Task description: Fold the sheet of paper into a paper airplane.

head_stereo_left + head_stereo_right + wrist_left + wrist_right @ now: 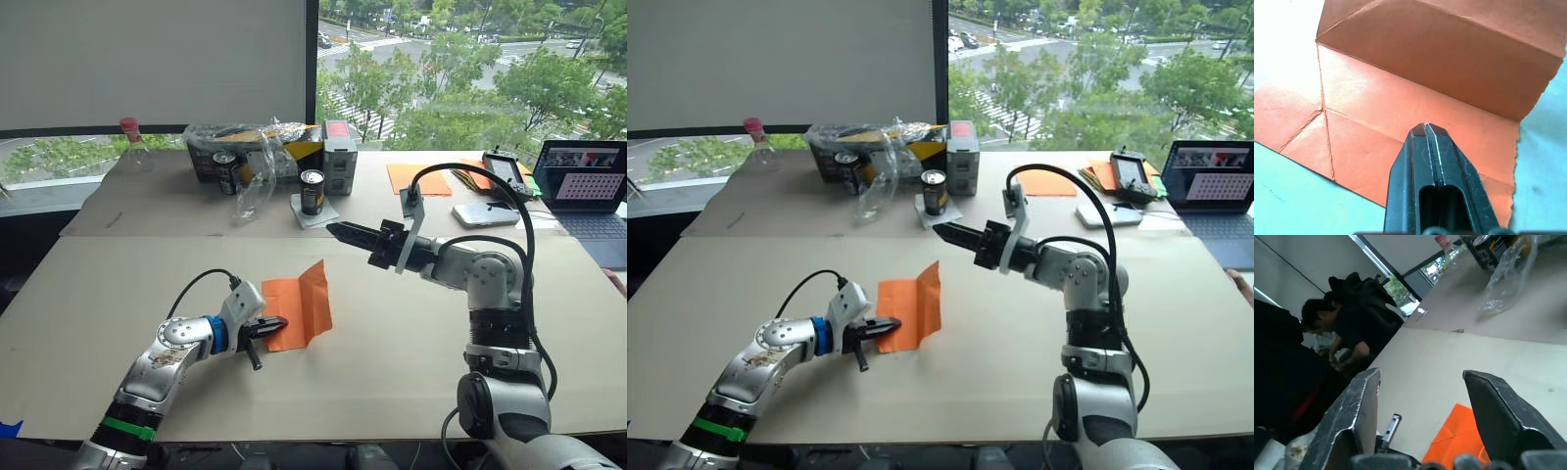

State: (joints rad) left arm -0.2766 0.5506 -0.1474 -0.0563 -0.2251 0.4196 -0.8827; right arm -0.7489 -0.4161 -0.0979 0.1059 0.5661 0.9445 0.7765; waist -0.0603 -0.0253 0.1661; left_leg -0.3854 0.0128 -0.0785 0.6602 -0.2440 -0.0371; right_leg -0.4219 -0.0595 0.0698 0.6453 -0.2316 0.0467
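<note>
The sheet of paper (pixel 297 311) lies bright orange on the table in front of me, crossed by creases, with its right-hand strip (pixel 315 281) folded up and standing. My left gripper (pixel 275 324) is shut, and its joined tips (pixel 1426 128) rest on top of the sheet near its left edge. My right gripper (pixel 339 231) hovers above the table beyond the sheet, pointing left. Its two fingers (pixel 1359 406) stand wide open with nothing between them. The orange sheet (pixel 1459 438) lies below it.
At the back stand a dark can (pixel 312 191), a crumpled plastic bag (pixel 257 166), a box (pixel 339 156) and a pink-capped bottle (pixel 130 142). To the right lie a paler orange sheet (pixel 418 178), a phone (pixel 485 213) and a laptop (pixel 586 191). A person (pixel 1347 333) sits off to the left.
</note>
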